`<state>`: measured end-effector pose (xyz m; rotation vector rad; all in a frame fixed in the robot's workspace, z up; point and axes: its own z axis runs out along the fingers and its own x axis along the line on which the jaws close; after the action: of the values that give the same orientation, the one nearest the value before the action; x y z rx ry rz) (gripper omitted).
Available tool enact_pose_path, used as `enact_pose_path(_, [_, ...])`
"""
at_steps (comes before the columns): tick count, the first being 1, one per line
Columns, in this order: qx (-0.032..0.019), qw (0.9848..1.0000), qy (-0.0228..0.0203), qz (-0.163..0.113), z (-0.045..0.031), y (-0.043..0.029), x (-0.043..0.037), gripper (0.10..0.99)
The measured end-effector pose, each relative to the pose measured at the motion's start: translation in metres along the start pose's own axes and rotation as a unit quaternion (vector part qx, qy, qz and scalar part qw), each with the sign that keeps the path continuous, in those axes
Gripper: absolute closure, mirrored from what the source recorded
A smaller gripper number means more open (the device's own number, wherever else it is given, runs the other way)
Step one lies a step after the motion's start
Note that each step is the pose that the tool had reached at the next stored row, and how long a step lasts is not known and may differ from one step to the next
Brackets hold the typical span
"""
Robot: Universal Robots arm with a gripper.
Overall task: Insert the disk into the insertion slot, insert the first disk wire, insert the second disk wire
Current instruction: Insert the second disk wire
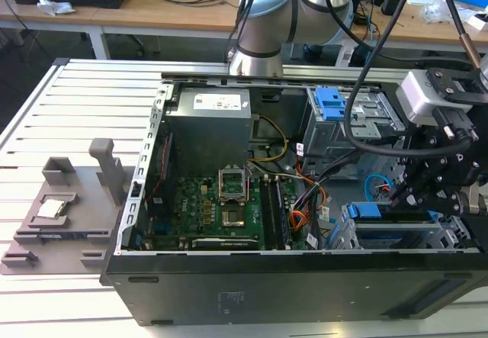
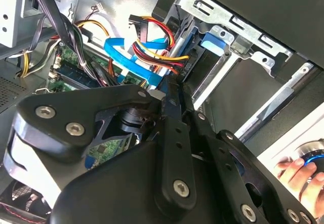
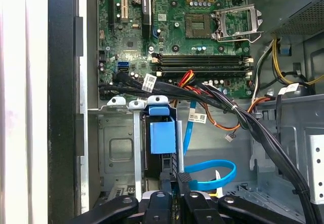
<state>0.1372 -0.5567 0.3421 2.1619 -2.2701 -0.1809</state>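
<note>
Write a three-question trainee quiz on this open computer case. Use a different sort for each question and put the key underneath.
1. True or false: the gripper hangs over the processor socket on the motherboard.
2. Multiple choice: what colour is the looping second disk wire beside the disk in the first wrist view? A red, B light blue, C yellow.
3. Fill in: in the exterior view, the grey fixture lies outside the case on the view's ____.

Key
1. False: it hangs over the silver drive cage at the exterior view's right.
2. B.
3. Left.
</note>
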Motion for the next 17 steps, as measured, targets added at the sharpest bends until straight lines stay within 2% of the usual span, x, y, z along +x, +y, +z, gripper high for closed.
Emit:
enact_pose_path(6, [0.0000, 1.0000, 0.0000, 0.000, 0.0013, -0.0002, 0.0033, 0.925])
enact_pose_path(17, [0.0001, 1.0000, -0.0003, 0.000, 0.0080, -0.0009, 0.0039, 0.918])
